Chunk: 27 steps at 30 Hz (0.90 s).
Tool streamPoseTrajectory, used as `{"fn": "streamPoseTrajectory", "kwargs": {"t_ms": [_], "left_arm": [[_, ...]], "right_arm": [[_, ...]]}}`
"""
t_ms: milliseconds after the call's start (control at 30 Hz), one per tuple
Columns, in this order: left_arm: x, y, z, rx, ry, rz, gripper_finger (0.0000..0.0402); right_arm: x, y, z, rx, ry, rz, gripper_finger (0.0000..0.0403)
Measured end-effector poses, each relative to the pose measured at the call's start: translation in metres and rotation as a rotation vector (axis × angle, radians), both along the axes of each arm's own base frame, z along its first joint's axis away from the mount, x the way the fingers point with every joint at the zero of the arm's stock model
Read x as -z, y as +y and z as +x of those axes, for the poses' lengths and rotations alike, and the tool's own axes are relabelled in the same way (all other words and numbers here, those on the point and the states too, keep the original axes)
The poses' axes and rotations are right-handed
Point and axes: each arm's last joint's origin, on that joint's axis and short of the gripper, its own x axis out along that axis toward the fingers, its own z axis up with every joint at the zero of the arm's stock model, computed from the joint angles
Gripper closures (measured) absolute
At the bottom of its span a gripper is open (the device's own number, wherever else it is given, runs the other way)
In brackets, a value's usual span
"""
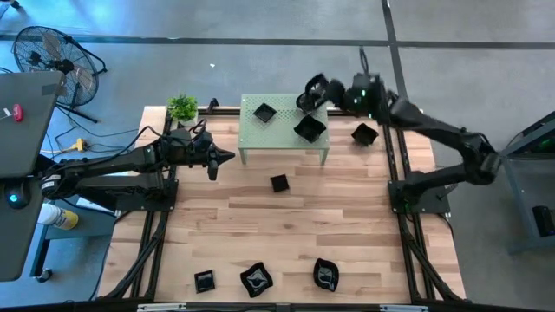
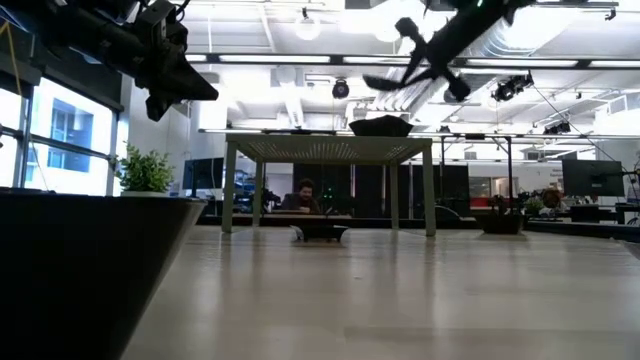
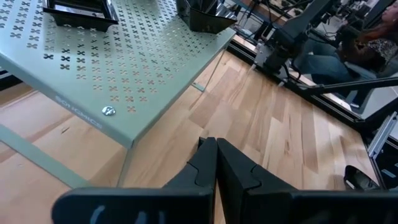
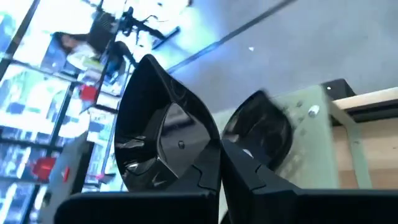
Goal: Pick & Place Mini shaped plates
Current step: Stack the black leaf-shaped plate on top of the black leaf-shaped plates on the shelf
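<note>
My right gripper (image 1: pixel 307 95) hangs over the far right part of the green perforated stand (image 1: pixel 260 139), shut on a glossy black mini plate (image 4: pixel 158 137). Two more plates (image 1: pixel 263 113) (image 1: pixel 310 128) rest flat on the stand top. Others lie on the wooden table: one (image 1: pixel 364 134) right of the stand, one (image 1: pixel 278 183) in front of it, and three (image 1: pixel 205 280) (image 1: pixel 257 278) (image 1: pixel 326 274) by the near edge. My left gripper (image 1: pixel 227 156) is shut with nothing in it, raised just left of the stand's near left corner. My right gripper pinches the plate's rim (image 4: pixel 202 149) between its two shut fingers. The fingers come from the table's right, slanting a little downward. The plate is lifted clear above the stand (image 2: pixel 395 85) and sits tilted, its hollow side facing the wrist camera.
A small potted plant (image 1: pixel 182 107) stands at the far left corner of the table. Black frame rails (image 1: pixel 395 165) run along both sides. Bare wood lies between the stand and the near row of plates. A fan (image 1: pixel 52 52) stands off the table.
</note>
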Motion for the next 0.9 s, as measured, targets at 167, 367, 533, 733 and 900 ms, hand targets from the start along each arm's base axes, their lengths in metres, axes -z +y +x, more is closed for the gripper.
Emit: {"fn": "streamPoseTrajectory", "kwargs": {"t_ms": [167,367,533,733,900], "left_arm": [[0.0,0.0,0.0,-0.012,0.002,0.003,0.0401],[0.0,0.001,0.0,-0.025,0.007,0.006,0.0401],[0.003,0.0,-0.001,-0.025,0.034,-0.003,0.0401],[0.004,0.0,-0.002,-0.025,0.051,-0.008,0.0401],[0.004,0.0,-0.002,-0.024,0.048,-0.008,0.0401]], "right_arm": [[0.028,-0.037,0.007,0.008,0.005,0.152,0.0402],[0.056,-0.055,0.019,0.022,0.03,0.246,0.0402],[0.062,-0.059,0.022,0.03,0.04,0.249,0.039],[0.065,-0.06,0.024,0.02,0.061,0.239,0.0358],[0.065,-0.06,0.023,0.017,0.078,0.219,0.0337]]}}
